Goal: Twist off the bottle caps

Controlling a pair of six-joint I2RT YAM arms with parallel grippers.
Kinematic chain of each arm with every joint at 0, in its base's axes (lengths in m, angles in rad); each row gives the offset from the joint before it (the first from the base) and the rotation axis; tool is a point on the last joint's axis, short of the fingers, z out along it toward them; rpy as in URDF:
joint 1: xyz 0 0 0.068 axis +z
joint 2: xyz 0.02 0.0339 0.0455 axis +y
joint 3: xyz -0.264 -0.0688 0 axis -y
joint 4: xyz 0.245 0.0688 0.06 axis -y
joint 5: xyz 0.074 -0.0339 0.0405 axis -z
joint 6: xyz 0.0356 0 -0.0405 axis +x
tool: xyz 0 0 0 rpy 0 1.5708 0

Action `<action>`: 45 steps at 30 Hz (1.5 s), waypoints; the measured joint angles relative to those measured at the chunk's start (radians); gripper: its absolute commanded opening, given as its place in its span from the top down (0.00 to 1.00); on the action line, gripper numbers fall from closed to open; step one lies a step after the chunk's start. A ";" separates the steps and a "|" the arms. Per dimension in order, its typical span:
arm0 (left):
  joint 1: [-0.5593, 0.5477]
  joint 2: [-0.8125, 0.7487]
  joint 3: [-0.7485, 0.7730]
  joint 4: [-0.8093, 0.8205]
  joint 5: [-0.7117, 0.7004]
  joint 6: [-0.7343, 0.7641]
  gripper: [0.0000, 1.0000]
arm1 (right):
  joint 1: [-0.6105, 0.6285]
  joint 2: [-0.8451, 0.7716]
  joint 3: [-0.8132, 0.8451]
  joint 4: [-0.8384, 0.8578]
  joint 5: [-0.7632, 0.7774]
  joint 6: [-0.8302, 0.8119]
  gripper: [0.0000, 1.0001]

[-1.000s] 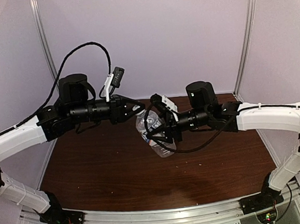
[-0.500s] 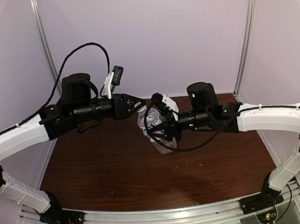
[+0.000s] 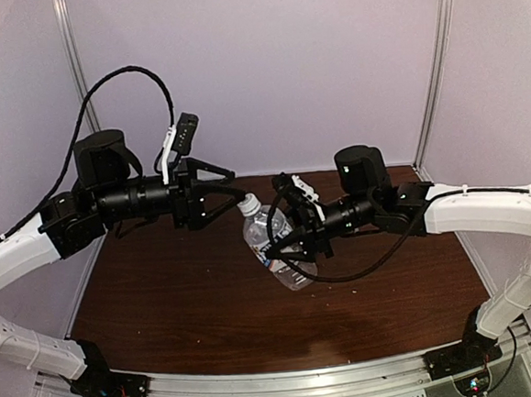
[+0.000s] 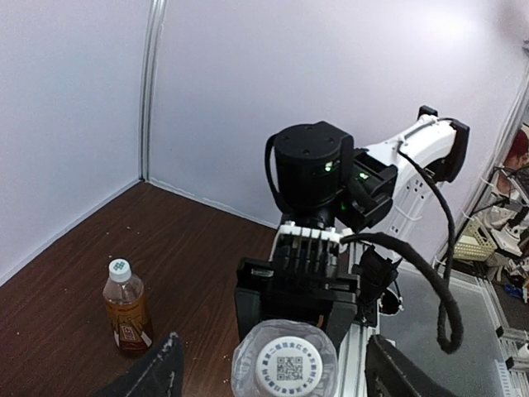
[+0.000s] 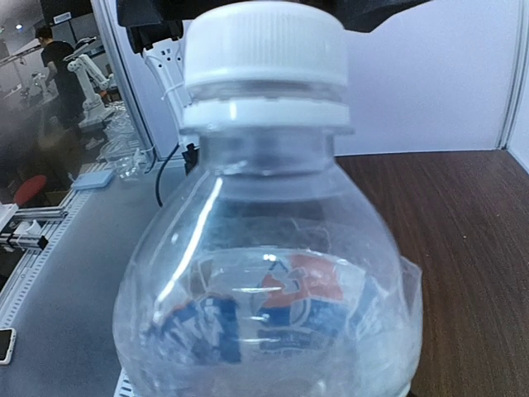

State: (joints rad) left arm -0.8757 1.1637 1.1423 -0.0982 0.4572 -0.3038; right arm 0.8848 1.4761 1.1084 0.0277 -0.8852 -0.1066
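Left gripper (image 3: 239, 188) jaws: spread wide just by the white cap (image 3: 247, 203)
Right gripper (image 3: 283, 248) jaws: clamped on the tilted clear bottle (image 3: 264, 228)
Amber bottle (image 4: 126, 308): stood upright near the table (image 3: 164, 308) far edge

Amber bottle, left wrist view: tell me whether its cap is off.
No, a white cap sits on the neck of the amber bottle, which stands upright on the table.

Glossy clear plastic bottle (image 3: 274, 244), ribbed white cap (image 5: 264, 41), wood-look table (image 3: 163, 298).
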 measured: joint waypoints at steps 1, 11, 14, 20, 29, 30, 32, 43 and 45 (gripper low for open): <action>0.000 -0.009 -0.005 0.000 0.026 0.019 0.24 | 0.000 0.000 0.000 -0.002 -0.026 0.000 0.50; 0.003 -0.010 -0.047 0.061 0.199 0.109 0.31 | 0.000 0.031 0.024 -0.004 -0.216 0.022 0.51; 0.003 0.024 -0.047 0.092 0.241 0.109 0.36 | 0.000 0.043 0.031 -0.005 -0.238 0.029 0.51; 0.004 0.077 -0.047 0.113 0.298 0.099 0.50 | 0.000 0.049 0.032 -0.005 -0.249 0.032 0.51; 0.004 0.080 -0.047 0.137 0.325 0.089 0.70 | 0.000 0.052 0.032 -0.006 -0.249 0.031 0.52; 0.004 0.080 -0.048 0.140 0.327 0.087 0.73 | 0.000 0.053 0.033 -0.006 -0.249 0.031 0.52; 0.004 0.080 -0.048 0.143 0.328 0.087 0.77 | 0.000 0.053 0.034 -0.007 -0.249 0.031 0.52; 0.015 0.078 -0.050 0.131 0.201 0.037 0.87 | 0.000 0.048 0.048 -0.028 -0.076 0.020 0.53; 0.016 0.079 -0.049 0.119 0.111 -0.005 0.87 | 0.000 0.047 0.048 -0.028 0.002 0.017 0.53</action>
State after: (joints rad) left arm -0.8600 1.2427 1.0931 0.0212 0.5678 -0.3084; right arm 0.8845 1.5234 1.1568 -0.0006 -0.8833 -0.0895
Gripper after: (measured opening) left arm 0.298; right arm 0.483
